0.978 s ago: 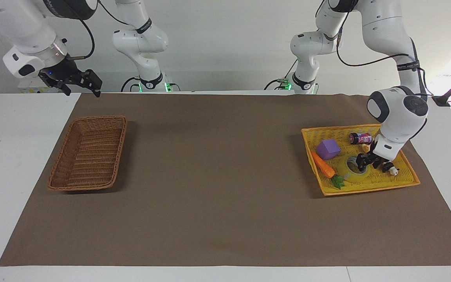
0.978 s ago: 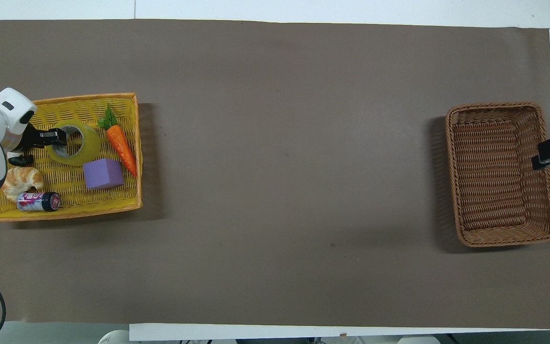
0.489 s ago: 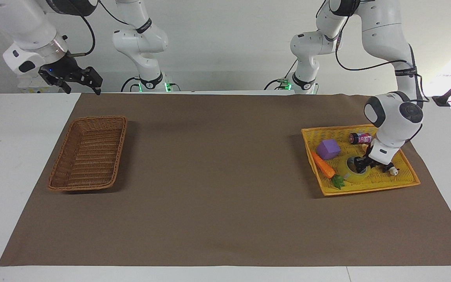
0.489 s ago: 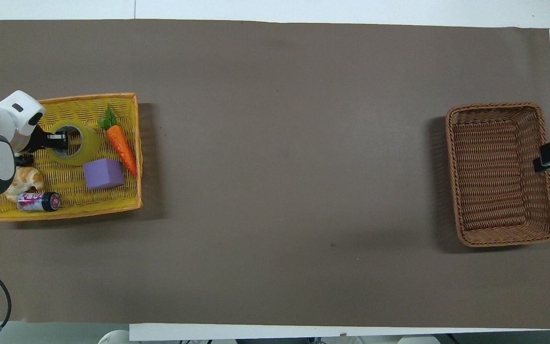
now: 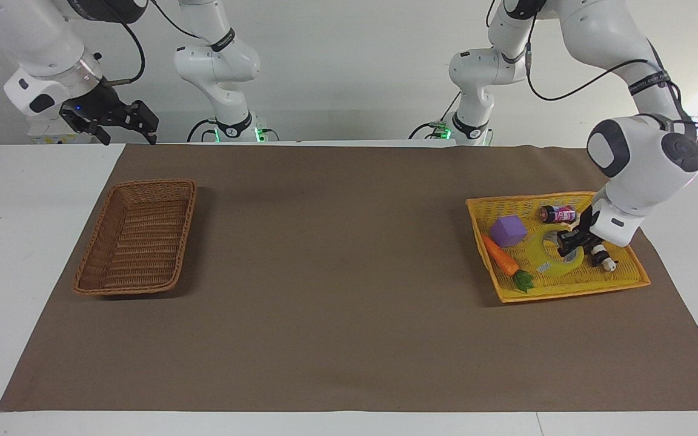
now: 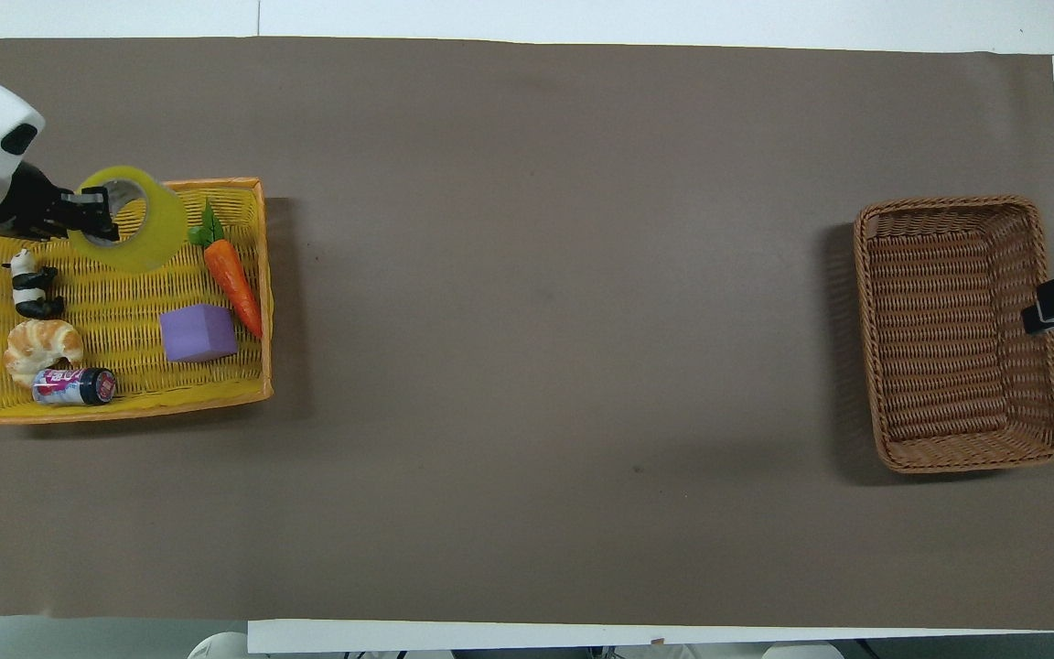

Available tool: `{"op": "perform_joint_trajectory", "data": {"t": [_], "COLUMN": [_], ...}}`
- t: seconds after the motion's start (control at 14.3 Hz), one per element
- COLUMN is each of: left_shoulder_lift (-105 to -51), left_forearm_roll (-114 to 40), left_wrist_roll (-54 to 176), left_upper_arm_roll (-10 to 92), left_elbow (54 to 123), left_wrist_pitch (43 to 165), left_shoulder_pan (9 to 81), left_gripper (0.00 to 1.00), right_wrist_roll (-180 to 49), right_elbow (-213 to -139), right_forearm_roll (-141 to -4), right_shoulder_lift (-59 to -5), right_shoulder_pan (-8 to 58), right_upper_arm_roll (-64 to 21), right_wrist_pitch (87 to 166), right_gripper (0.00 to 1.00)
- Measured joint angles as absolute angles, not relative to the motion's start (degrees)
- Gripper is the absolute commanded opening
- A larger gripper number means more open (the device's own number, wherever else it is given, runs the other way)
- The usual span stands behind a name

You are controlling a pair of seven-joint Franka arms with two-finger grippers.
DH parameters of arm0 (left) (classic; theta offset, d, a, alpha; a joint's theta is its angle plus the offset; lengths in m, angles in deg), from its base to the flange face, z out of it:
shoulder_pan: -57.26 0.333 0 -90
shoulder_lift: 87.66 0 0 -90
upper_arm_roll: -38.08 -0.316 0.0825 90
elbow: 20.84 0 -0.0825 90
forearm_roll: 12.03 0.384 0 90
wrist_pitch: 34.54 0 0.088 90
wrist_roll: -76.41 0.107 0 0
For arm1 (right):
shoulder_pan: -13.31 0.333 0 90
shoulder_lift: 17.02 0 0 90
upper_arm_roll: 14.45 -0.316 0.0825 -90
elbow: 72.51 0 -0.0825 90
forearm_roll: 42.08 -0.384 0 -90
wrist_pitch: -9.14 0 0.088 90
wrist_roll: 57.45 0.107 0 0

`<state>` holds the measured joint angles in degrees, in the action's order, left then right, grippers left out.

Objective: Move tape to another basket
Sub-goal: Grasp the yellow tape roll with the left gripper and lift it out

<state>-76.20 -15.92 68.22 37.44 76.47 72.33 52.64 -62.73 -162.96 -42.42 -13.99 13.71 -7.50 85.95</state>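
A: We have the tape (image 5: 552, 255) pinched by its wall in the left gripper (image 5: 569, 240), one finger through the core and one outside, and in the overhead view the roll hangs over the edge of the yellow tray (image 6: 115, 410) that lies farthest from the robots. It looks lifted clear of the weave, though tilted.

B: Agreed. So the step in hand is the carry. We want more height first, so the low edge of the roll clears the tray's rim and the carrot (image 5: 500, 255) beside it.

A: And we keep the wrist steady. A grip on one wall lets the roll swing; a quick sweep could twist it loose.

B: The brown basket (image 5: 137, 237) sits at the right arm's end of the table, well apart from the tray. That is a long reach for the left arm, we judge. A hand-over mid-table may serve better.

A: The right gripper (image 5: 120, 119) waits with fingers spread, up in the air near the middle of the basket's length. If we pass the roll, we offer the free side of the ring.

B: And we release only once the roll is low inside the sloping walls, so it cannot roll out.
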Motion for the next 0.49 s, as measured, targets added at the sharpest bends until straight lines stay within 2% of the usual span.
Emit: {"op": "perform_joint_trajectory", "data": {"t": [0.14,0.35,0.49], "left_shoulder_lift": [-77.52,-78.05,-78.01], "left_forearm_roll": [-18.02,-18.48,-18.73], "left_wrist_roll": [59.86,48.71,43.7], "left_upper_arm_roll": [37.86,38.26,38.36], "left_elbow": [71.41,70.23,70.22], "left_wrist_pitch": [65.9,64.62,64.86], "left_shoulder_pan": [45.55,34.33,29.48], "left_gripper": [0.0,0.0,0.0], "right_wrist_roll": [-63.28,-63.65,-63.74], "right_elbow": [-162.96,-162.96,-162.96], "right_forearm_roll": [-42.59,-42.67,-42.71], "right_shoulder_lift": [-13.99,-13.99,-13.99], "right_shoulder_pan": [13.71,13.71,13.71], "right_upper_arm_roll": [-7.48,-7.45,-7.44], "right_wrist_pitch": [85.98,85.99,85.99], "right_gripper": [1.0,1.0,1.0]}}
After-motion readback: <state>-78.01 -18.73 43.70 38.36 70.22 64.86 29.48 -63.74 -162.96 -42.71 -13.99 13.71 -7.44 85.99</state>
